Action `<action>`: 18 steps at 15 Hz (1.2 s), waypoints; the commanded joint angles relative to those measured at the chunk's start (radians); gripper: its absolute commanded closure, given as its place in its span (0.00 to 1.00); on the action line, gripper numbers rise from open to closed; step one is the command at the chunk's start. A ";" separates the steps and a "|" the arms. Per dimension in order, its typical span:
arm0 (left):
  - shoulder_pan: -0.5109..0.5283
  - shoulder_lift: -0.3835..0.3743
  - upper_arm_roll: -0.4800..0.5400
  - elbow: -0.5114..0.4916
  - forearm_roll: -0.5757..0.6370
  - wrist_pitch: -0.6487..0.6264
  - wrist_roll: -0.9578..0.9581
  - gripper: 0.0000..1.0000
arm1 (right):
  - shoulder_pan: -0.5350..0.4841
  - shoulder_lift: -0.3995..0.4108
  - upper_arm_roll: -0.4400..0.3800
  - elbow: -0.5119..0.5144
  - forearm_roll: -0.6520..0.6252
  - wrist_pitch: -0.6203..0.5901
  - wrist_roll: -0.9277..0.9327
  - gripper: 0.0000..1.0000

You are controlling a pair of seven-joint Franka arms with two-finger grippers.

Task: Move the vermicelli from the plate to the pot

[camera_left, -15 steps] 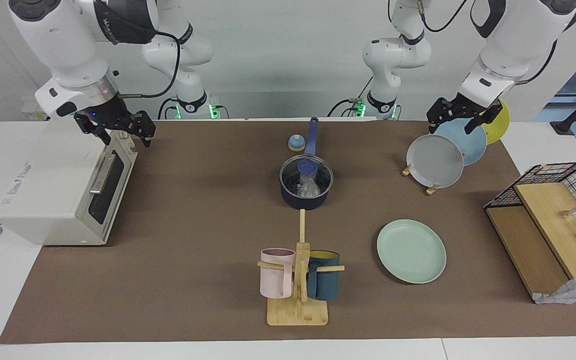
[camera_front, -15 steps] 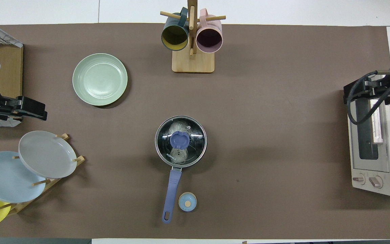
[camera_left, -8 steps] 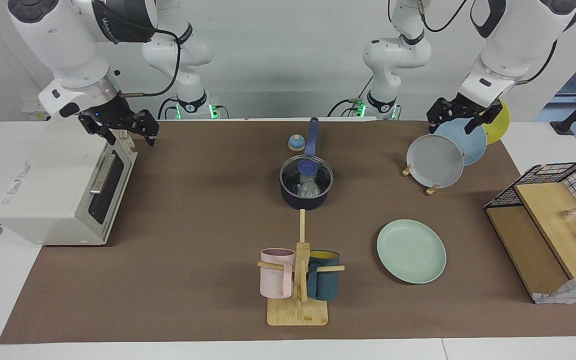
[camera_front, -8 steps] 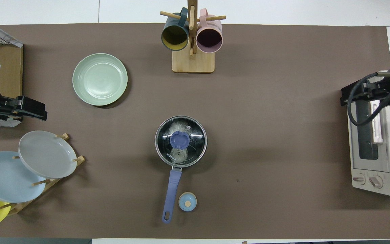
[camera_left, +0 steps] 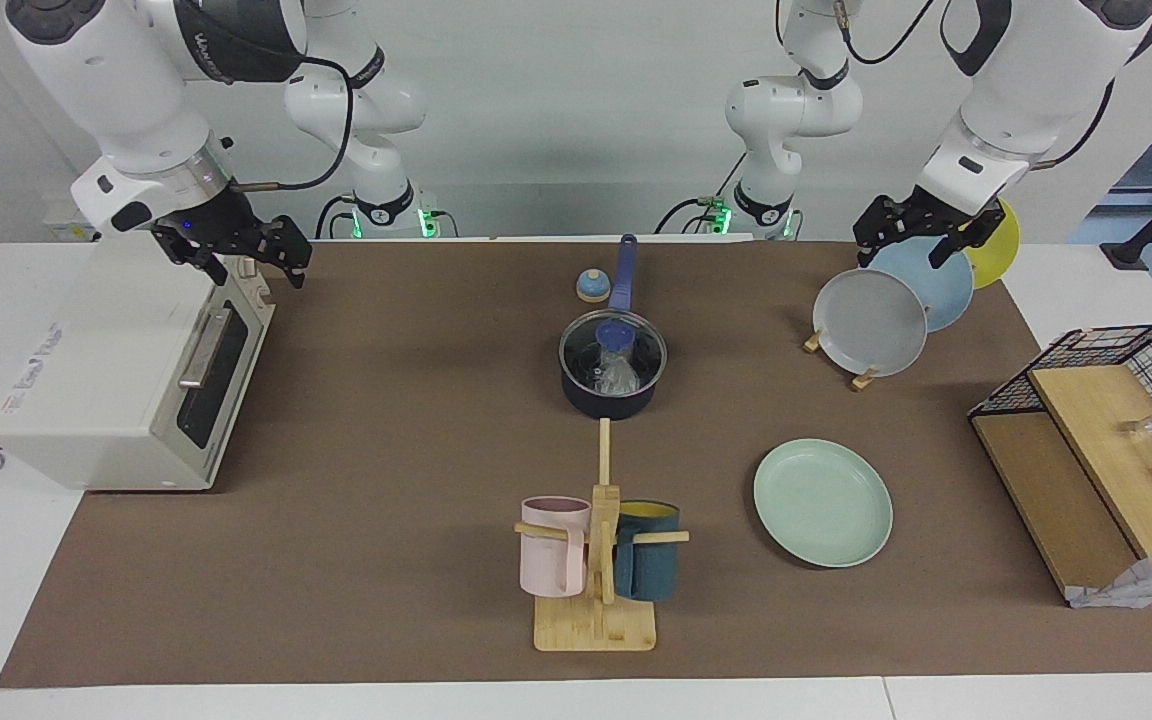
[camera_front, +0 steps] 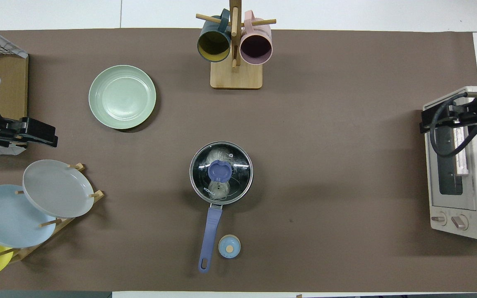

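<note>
The dark navy pot [camera_left: 613, 392] [camera_front: 221, 173] stands mid-table under a glass lid with a blue knob, its long blue handle [camera_front: 209, 238] pointing toward the robots. The white vermicelli [camera_front: 215, 158] [camera_left: 620, 378] shows through the lid, inside the pot. The mint-green plate [camera_left: 823, 503] [camera_front: 122, 97] lies bare, farther from the robots and toward the left arm's end. My left gripper [camera_left: 921, 245] [camera_front: 42, 135] hangs open over the plate rack, holding nothing. My right gripper [camera_left: 246, 262] [camera_front: 429, 121] hangs open over the toaster oven, also holding nothing.
A rack of upright grey, blue and yellow plates [camera_left: 871, 322] stands below the left gripper. A toaster oven [camera_left: 126, 370] sits at the right arm's end. A mug tree with pink and teal mugs [camera_left: 596, 560], a wire basket with boards [camera_left: 1096, 420] and a small blue round knob-like object [camera_left: 592, 286] also stand here.
The right arm has shifted slightly above the toaster oven, its gripper at the same height. The left arm, pot, lid and plate have not moved.
</note>
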State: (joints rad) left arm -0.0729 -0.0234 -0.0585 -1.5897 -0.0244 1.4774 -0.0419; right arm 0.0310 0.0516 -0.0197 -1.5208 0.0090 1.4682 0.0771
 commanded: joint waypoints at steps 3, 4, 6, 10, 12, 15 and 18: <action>0.011 -0.013 -0.004 -0.015 -0.012 0.003 -0.003 0.00 | 0.004 -0.142 0.015 -0.169 -0.006 0.050 -0.030 0.00; 0.012 -0.013 -0.004 -0.015 -0.012 0.003 -0.003 0.00 | 0.009 -0.142 0.015 -0.168 -0.012 0.053 -0.030 0.00; 0.010 -0.013 -0.004 -0.015 -0.012 0.003 -0.003 0.00 | 0.009 -0.131 0.017 -0.157 -0.024 0.096 -0.043 0.00; 0.012 -0.013 -0.004 -0.015 -0.012 0.001 -0.003 0.00 | -0.002 -0.086 0.015 -0.104 -0.055 0.095 -0.051 0.00; 0.010 -0.013 -0.004 -0.015 -0.012 0.003 -0.003 0.00 | -0.002 -0.081 0.017 -0.098 -0.058 0.095 -0.051 0.00; 0.010 -0.013 -0.004 -0.015 -0.012 0.003 -0.003 0.00 | -0.005 -0.081 0.017 -0.096 -0.050 0.084 -0.053 0.00; 0.011 -0.013 -0.004 -0.015 -0.012 0.003 -0.003 0.00 | -0.003 -0.079 0.018 -0.091 -0.060 0.087 -0.051 0.00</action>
State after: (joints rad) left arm -0.0729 -0.0234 -0.0585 -1.5897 -0.0244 1.4774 -0.0419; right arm 0.0407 -0.0374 -0.0098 -1.6299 -0.0387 1.5552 0.0553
